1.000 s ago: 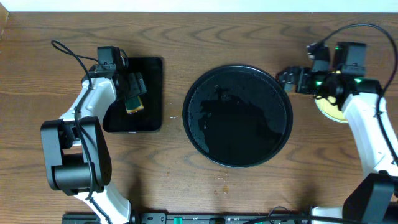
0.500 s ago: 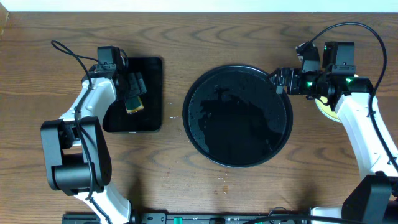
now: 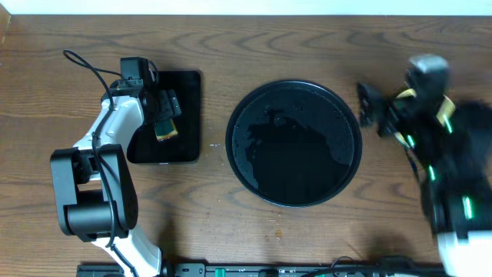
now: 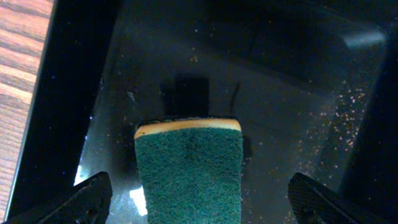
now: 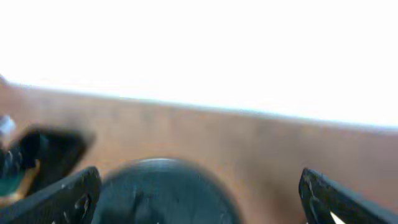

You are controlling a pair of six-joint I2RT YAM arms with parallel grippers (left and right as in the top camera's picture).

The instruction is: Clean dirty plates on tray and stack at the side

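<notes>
Seeing the tray [image 3: 292,165] bare, we judge cleaning done; left gripper [image 4: 200,200] over the sponge [image 4: 189,168] and right gripper [image 5: 202,199] both gape empty.

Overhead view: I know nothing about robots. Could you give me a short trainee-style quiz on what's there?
1. True or false: a plate lies on the round black tray.
2. The green sponge rests on: A a plate; B the rectangular black tray; C the round black tray.
3. How do the left arm's jaws stand around the sponge?
Key: 1 false. 2 B. 3 open, one on either side, not touching it.
</notes>
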